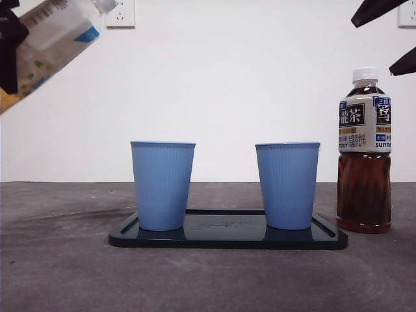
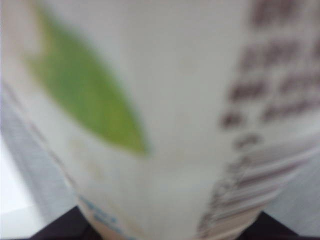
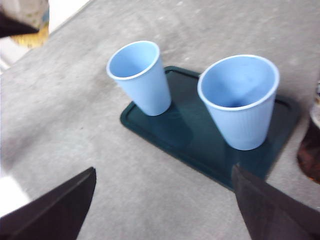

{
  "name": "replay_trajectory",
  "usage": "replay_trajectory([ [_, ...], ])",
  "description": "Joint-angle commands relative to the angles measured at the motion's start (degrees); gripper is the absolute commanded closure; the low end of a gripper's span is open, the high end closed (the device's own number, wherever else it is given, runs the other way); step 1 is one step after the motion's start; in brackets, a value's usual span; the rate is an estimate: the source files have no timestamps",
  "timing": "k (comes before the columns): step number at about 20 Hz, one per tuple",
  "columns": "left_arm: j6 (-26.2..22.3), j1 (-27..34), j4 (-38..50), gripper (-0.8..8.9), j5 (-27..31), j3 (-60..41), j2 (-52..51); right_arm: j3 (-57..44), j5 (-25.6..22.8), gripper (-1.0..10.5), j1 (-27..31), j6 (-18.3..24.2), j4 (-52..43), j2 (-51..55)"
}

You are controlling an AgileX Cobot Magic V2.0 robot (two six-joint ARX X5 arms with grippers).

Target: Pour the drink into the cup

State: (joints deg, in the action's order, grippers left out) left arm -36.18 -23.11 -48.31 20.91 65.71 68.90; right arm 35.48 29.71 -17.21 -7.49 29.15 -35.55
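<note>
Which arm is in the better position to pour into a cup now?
Left. The left gripper holds the white bottle, tilted, above the table. The right gripper is open and empty.

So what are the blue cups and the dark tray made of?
The two blue cups look like thin matte plastic, maybe coated paper: fine vertical ribs run down the walls and the rims are thin. The tray looks like hard glossy plastic, since its dark surface faintly reflects the cups.

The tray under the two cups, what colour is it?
The tray is a very dark green, nearly black and glossy. The right wrist view shows it best.
</note>
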Motion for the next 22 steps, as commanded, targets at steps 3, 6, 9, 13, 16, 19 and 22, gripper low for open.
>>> replay_trajectory([
  [3, -9.0, -4.3, 1.2, 6.69, 9.7, 3.2, 3.1, 1.0, 0.5, 5.2, -0.3, 1.0, -0.3, -0.3],
  [6, -13.8, -6.7, 1.3, 6.72, 17.3, 3.2, 6.1, 1.0, 1.0, 5.2, -0.3, 1.1, 0.1, -0.3],
  [9, -15.5, -8.0, 1.8, 6.72, 21.4, 3.2, 8.7, 1.0, 2.0, 5.2, -0.5, 1.1, 0.3, -0.3],
  [13, -18.4, -9.2, 2.2, 6.73, 25.8, 3.2, 11.5, 1.0, 4.2, 5.2, -2.8, 2.7, 1.7, -0.3],
  [16, -18.7, -9.9, 3.2, 6.77, 27.8, 3.2, 12.8, 1.0, 5.0, 5.2, -5.0, 3.3, 2.3, -0.3],
  [19, -19.1, -10.5, 3.2, 6.91, 28.0, 3.2, 13.0, 1.0, 5.7, 5.2, -7.1, 3.4, 2.4, -0.3],
  [22, -20.6, -10.9, 3.2, 6.91, 30.3, 3.2, 13.0, 1.0, 6.4, 5.2, -8.7, 3.4, 2.4, -0.3],
])
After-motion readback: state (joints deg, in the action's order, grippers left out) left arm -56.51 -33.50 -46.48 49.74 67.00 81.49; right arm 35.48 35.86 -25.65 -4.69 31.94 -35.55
